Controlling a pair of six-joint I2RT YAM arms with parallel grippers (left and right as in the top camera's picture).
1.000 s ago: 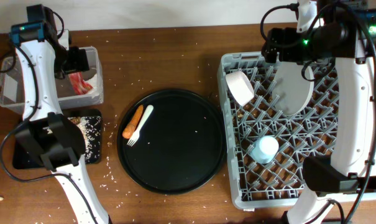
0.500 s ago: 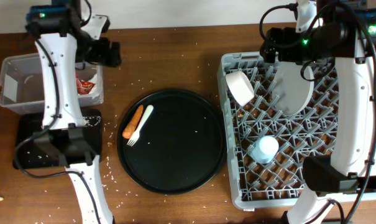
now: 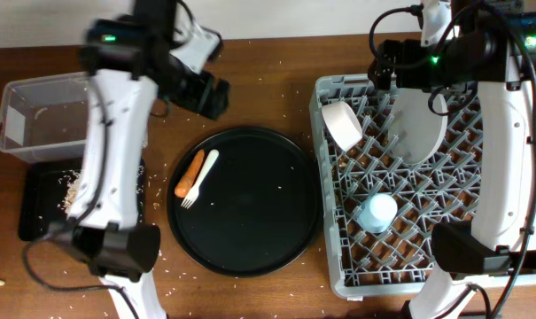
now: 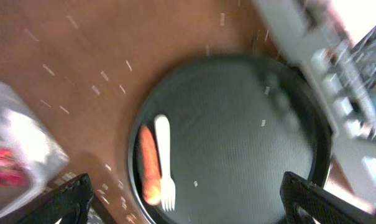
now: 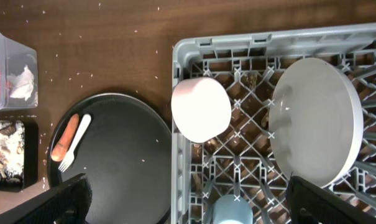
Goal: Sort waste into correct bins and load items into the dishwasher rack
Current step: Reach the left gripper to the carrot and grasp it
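An orange carrot and a white fork lie side by side at the left of the round black tray. My left gripper hovers open and empty above the tray's upper-left rim; its blurred wrist view looks down on the carrot and fork. The red-and-white wrapper rests in the clear tub. Pale crumbs lie in the shallow black tray. The grey rack holds the white bowl, grey plate and blue cup. My right gripper stands open, empty, high over the rack.
Crumbs are scattered over the brown table around the tub and the round tray. The rack fills the right side, with its left wall close to the round tray's right rim. My left arm's white links cross over the tub and the shallow tray.
My left gripper has swung from over the clear tub to the right, to above the round tray's upper-left rim, empty. The right arm has not moved.
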